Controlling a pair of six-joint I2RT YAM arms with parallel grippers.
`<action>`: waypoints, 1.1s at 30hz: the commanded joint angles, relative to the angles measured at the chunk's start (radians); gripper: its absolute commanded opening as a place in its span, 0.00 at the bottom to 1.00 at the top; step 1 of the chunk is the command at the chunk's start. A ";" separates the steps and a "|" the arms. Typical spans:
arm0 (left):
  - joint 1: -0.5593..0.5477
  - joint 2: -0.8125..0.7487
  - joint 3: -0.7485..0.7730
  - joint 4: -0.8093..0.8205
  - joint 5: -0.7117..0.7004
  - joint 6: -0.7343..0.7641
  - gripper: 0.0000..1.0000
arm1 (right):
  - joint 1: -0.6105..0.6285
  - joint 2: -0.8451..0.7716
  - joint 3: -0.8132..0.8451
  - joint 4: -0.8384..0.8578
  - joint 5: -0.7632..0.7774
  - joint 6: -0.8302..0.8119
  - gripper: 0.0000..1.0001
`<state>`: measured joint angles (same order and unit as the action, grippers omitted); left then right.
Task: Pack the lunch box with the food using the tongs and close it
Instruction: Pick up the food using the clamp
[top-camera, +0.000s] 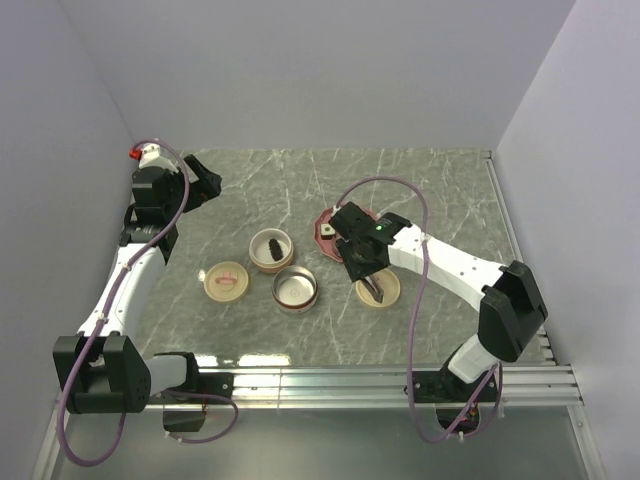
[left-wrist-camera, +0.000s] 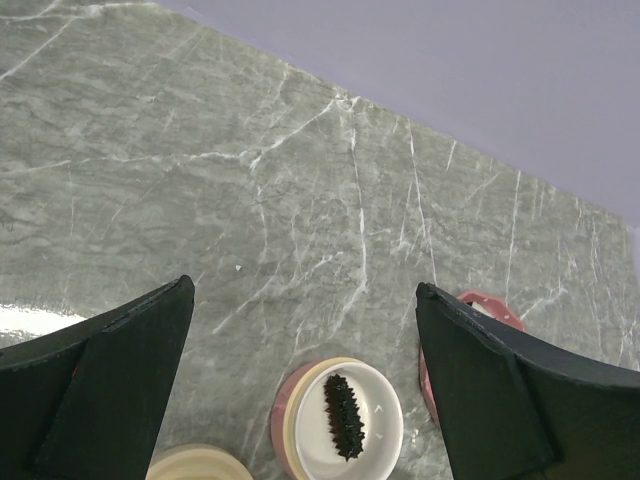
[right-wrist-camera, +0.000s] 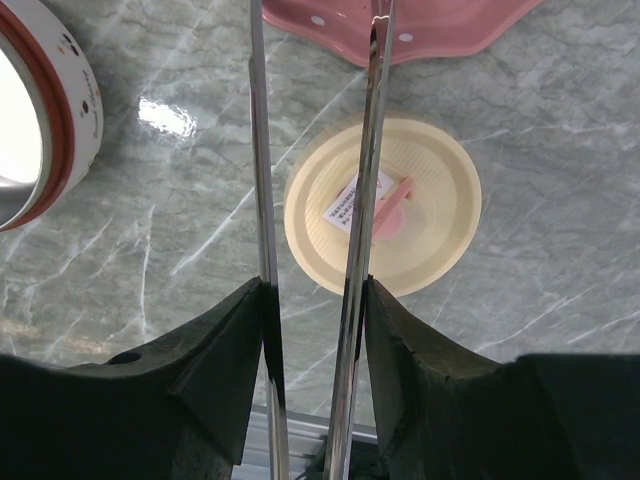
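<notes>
Right gripper (right-wrist-camera: 315, 300): clamped at a middling width on the tongs (right-wrist-camera: 262, 180), one finger pressing the outside of each arm. The arms stand apart with nothing between them. Tongs: the long axis runs straight out from the gripper, across the right lid (right-wrist-camera: 430, 210) and on toward the plate (right-wrist-camera: 440, 30). In the wrist view the far ends reach the plate's near rim; whether they touch it cannot be told. Food, on the plate: one pale piece (top-camera: 327, 231) shows on the plate's left part in the top view. The rest of the plate lies under the gripper, so any other pieces there are hidden. Food, packed: one dark piece (left-wrist-camera: 343, 415), elongated, lies in the filled tier (top-camera: 251, 248), its long axis pointing roughly away from the left arm. Empty tier (top-camera: 295, 285): just beside the filled one, between it and the right lid. Left lid (top-camera: 226, 281): left of both tiers. Left gripper (left-wrist-camera: 302, 290): jaws wide, holding nothing, over the table at the far left, well apart from the plate. Judgement: the plate's food lies ahead of the tong tips, along their own line, so the right arm is the nearer. The next pick probably needs a short reach forward and down, then a squeeze. Neither tier is lidded yet.
</notes>
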<state>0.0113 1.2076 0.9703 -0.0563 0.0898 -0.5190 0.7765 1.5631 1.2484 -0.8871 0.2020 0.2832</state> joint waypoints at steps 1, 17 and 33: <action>-0.004 -0.003 -0.004 0.044 0.002 -0.012 0.99 | 0.007 0.018 -0.003 -0.015 0.027 0.005 0.50; -0.005 -0.005 -0.010 0.050 0.005 -0.016 1.00 | 0.007 0.040 0.023 -0.046 0.030 -0.003 0.26; -0.005 -0.010 -0.016 0.049 0.004 -0.021 0.99 | 0.007 0.022 0.181 -0.122 0.114 -0.004 0.23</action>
<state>0.0113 1.2076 0.9684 -0.0490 0.0898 -0.5217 0.7765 1.6070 1.3502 -0.9817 0.2687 0.2829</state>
